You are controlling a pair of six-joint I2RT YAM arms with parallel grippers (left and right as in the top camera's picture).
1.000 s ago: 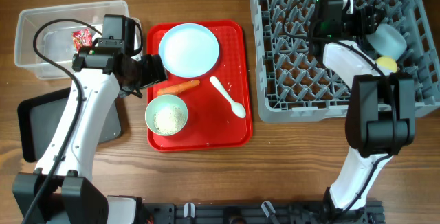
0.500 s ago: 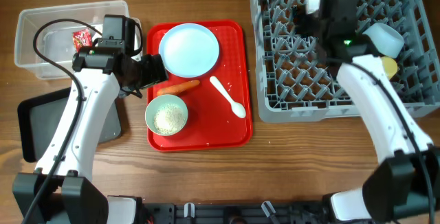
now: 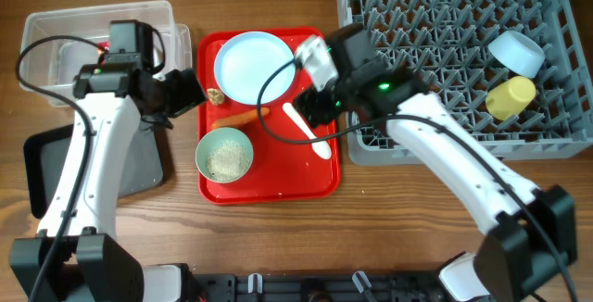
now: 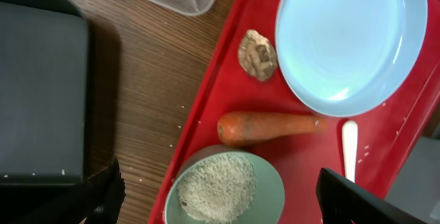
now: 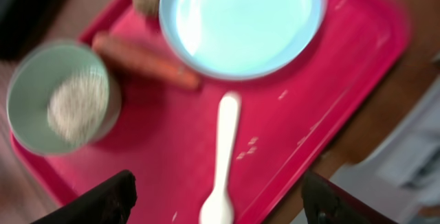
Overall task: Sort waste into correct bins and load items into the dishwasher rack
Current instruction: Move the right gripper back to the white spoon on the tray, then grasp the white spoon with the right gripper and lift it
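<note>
On the red tray (image 3: 320, 177) lie the pale blue plate (image 3: 255, 66), the carrot (image 3: 243, 115), the brownish food lump (image 3: 215, 96), the white spoon (image 3: 308, 131) and the pale green bowl (image 3: 224, 154) holding rice. My left gripper (image 3: 193, 94) is open and empty at the tray's left edge; its view shows the bowl (image 4: 227, 186) between the fingers (image 4: 220, 200), the carrot (image 4: 268, 126) and the lump (image 4: 258, 53). My right gripper (image 3: 313, 109) is open and empty above the spoon (image 5: 223, 148). The pale blue bowl (image 3: 517, 52) and yellow cup (image 3: 510, 96) sit in the grey rack (image 3: 435, 70).
The clear tub (image 3: 56, 33) stands at the back left, partly behind my left arm. The black tray (image 3: 74, 168) lies in front of it. The rack's left wall sits right beside the red tray. Loose rice grains dot the tray floor.
My right arm has swung left from over the rack to above the spoon on the red tray. My left gripper has drawn back left, uncovering the food lump.
</note>
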